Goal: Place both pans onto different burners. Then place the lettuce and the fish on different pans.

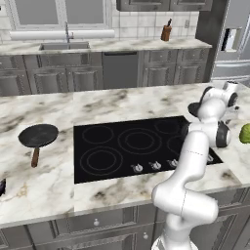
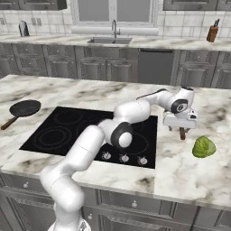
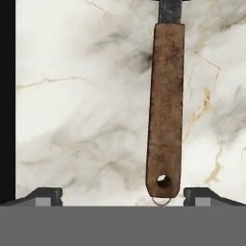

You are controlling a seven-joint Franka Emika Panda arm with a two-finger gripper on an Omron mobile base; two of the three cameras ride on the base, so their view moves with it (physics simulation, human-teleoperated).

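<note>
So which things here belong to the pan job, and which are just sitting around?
Job: left pan; second pan's handle under the open claw; cooktop burners; lettuce.
Bystanders: knife block; sink faucet; kettle; refrigerator.

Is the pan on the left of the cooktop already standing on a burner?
No, the pan rests on the marble counter, apart from the left edge of the black cooktop.

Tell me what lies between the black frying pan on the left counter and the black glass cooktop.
Nothing: only bare marble counter separates the black frying pan from the black glass cooktop, seen in both base views.
</note>
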